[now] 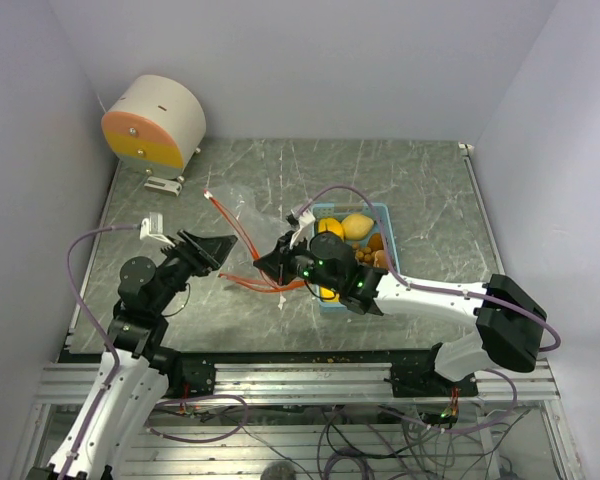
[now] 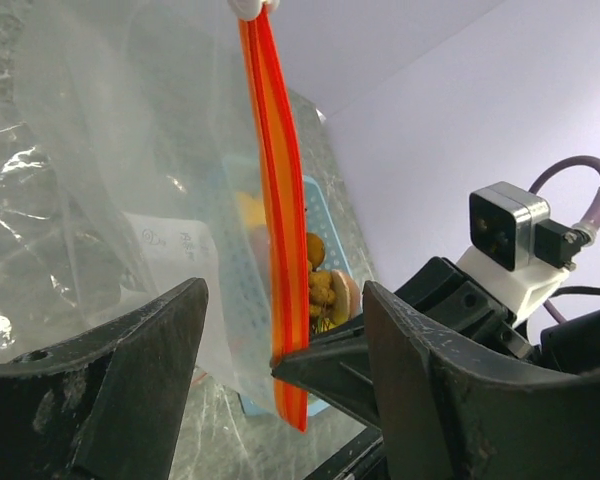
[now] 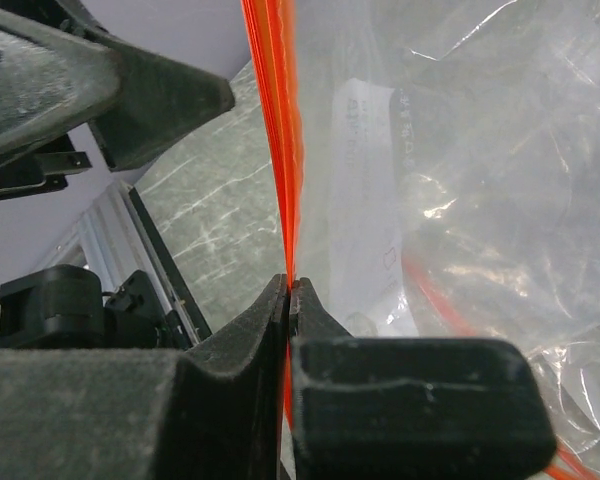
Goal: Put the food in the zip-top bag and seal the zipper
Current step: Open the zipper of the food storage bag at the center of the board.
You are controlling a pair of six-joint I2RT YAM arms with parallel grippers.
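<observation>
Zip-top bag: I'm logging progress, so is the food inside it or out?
Out. The zip-top bag looks empty, right gripper pinching its orange zipper; the yellow fruits sit in the blue tray.

Light falls even and diffuse from above; the pale walls (image 1: 310, 60) read bright and flat; the dark marbled table (image 1: 420, 190) carries only faint, soft shadows beneath the arms; the top view is sharp across its width, dimmer at the near rail. In both wrist views the clear bag (image 2: 80, 150) throws white glare off its creases; the left gripper (image 2: 282, 290) looms dark and soft-edged; the right gripper (image 3: 288, 285) blurs, grainy, near the lens; the orange zipper strip (image 3: 280, 130) glows saturated.
</observation>
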